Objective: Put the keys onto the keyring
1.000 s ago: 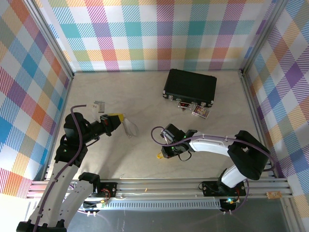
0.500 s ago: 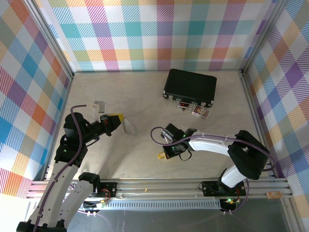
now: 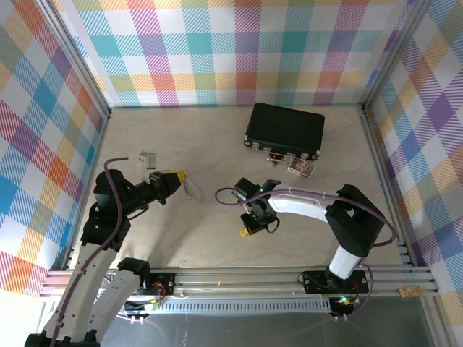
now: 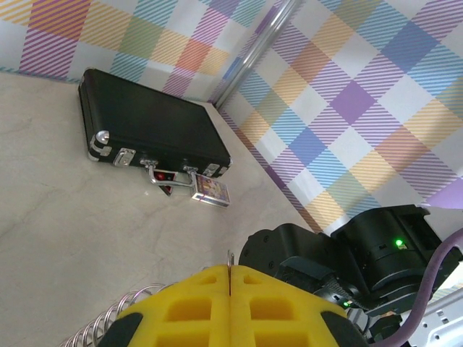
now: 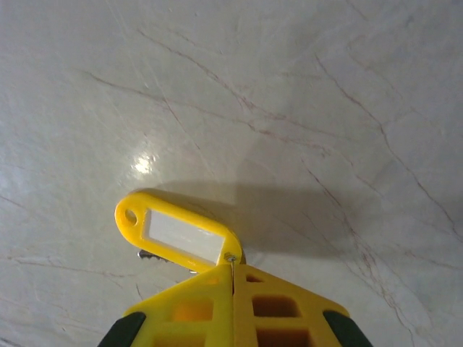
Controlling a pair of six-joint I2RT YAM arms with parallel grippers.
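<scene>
Walls: pastel plaid on three sides, at the back, left and right of the top view. Silver posts run down both back corners. Table: pale beige, marbled, with faint brown veins plain in the right wrist view. Silver rail along the lower edge, grey surface below it. Light soft and even. One small glare spot on the table, left of centre.

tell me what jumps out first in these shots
The rainbow plaid walls hit first, wrapping round the table. Against them a black case lies at the back, just right of centre, and in the wrist view the right fingers pinch a bright yellow tag over the pale tabletop.
</scene>
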